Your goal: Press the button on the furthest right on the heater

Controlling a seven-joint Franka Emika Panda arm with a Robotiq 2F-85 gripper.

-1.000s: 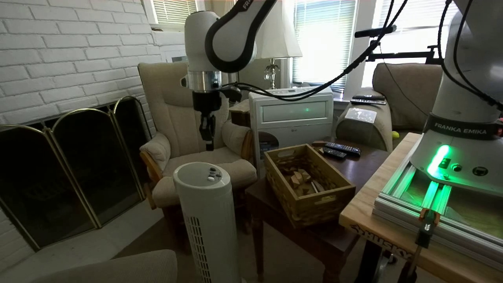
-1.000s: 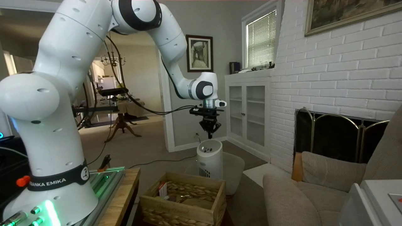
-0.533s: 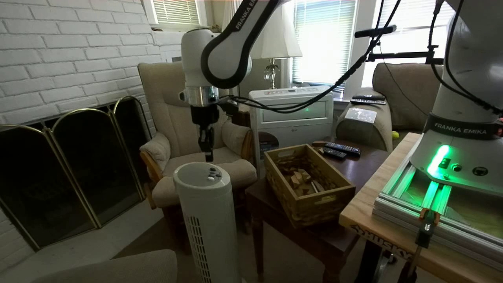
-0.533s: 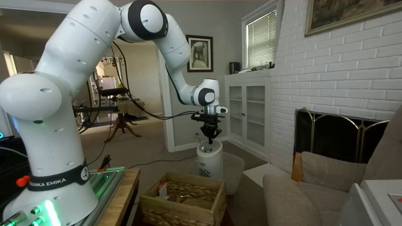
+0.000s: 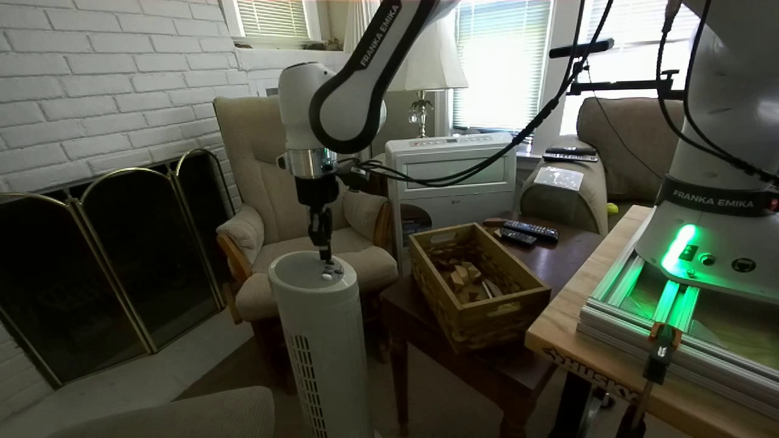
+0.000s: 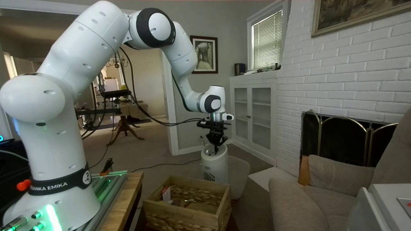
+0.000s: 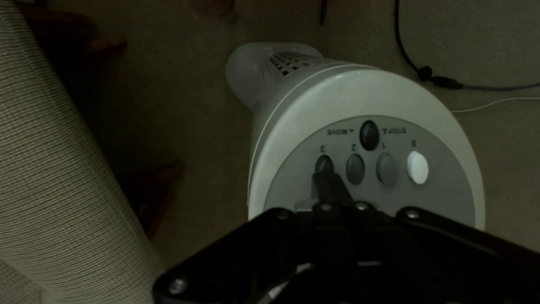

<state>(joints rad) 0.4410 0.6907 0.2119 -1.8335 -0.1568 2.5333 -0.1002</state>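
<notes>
Starting at the left of the wrist view, a beige ribbed-fabric seat (image 7: 71,169) is seen; to its right, the tall white cylindrical heater (image 7: 358,99) is topped by a rounded grey panel (image 7: 413,200). There the dark oval button marked 3 (image 7: 324,164) — judged furthest right, since the labels appear upside down — is partly hidden by the tip of the black two-fingered gripper (image 7: 329,183), its jaws together, nothing visible between them. Contact cannot be confirmed. The press is best made straight down on the button's centre, without drifting onto the grey oval button marked 2 (image 7: 355,169), next along.
</notes>
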